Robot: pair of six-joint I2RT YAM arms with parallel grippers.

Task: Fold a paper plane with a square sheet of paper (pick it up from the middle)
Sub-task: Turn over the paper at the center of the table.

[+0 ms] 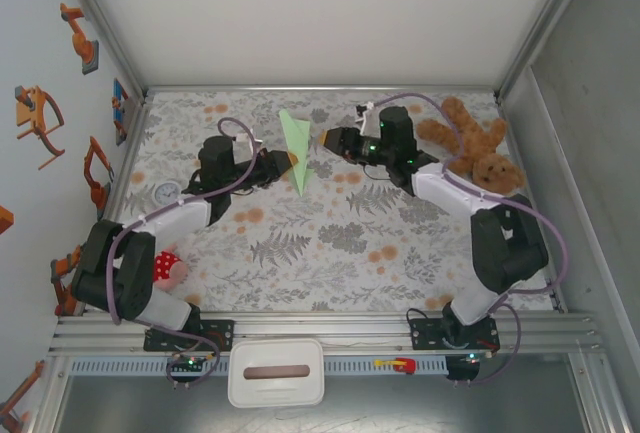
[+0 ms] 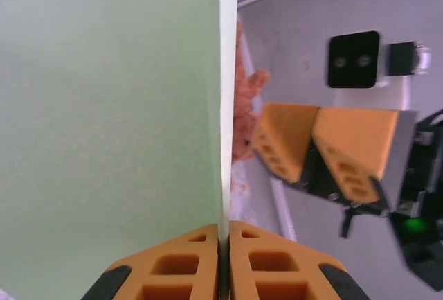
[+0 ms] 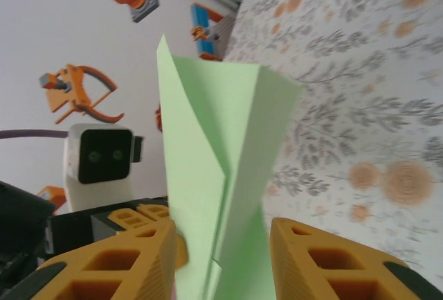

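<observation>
The square sheet of paper stands folded into a slim pale green paper plane (image 1: 296,146), held upright above the middle of the table with its point toward me. My left gripper (image 1: 291,161) is shut on its lower edge. In the left wrist view the fingertips (image 2: 225,244) pinch the thin folded edge, with the green flap (image 2: 111,106) spread to the left. My right gripper (image 1: 324,138) faces it from the right. In the right wrist view its jaws (image 3: 221,234) stand open, clear of the plane (image 3: 221,147), and neither pad presses on the paper.
A brown teddy bear (image 1: 476,145) lies at the back right, close behind my right arm. A small white clock (image 1: 167,192) and a red-and-white toy (image 1: 168,268) sit beside my left arm. A white box (image 1: 276,373) sits below the front rail.
</observation>
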